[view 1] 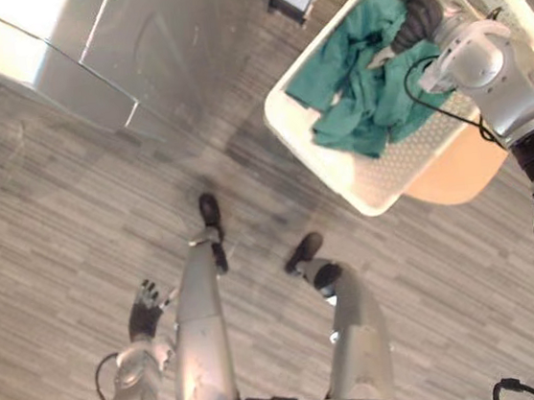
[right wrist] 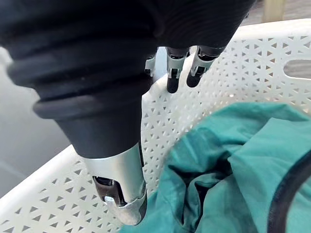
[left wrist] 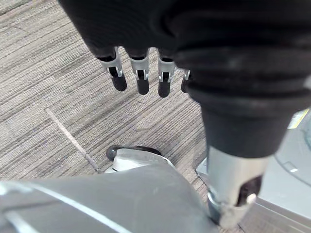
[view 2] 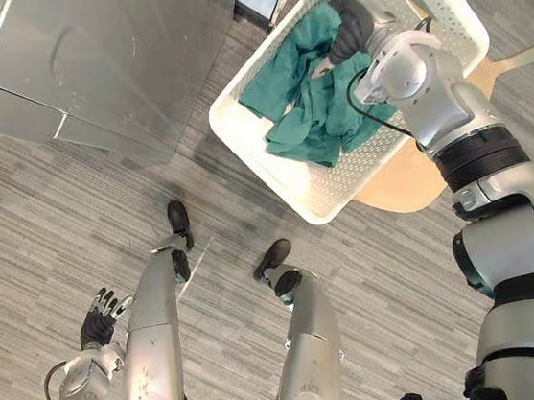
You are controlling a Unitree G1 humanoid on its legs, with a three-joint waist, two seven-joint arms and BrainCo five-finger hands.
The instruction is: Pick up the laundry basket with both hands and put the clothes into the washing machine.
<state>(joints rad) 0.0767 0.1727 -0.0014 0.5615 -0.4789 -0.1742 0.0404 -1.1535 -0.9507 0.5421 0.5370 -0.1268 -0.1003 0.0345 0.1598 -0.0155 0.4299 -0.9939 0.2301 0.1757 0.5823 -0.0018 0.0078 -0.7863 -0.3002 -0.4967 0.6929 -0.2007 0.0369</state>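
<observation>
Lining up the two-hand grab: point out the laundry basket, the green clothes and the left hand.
laundry basket point(view 1: 386, 183): left eye view, near perforated wall.
green clothes point(view 1: 352, 84): left eye view, middle of the heap.
left hand point(view 1: 145, 316): left eye view, middle of the hand.

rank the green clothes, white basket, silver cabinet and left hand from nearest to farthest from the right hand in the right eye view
1. green clothes and white basket, both right at the right hand: too close to call
2. silver cabinet, upper left
3. left hand, far lower left
</observation>
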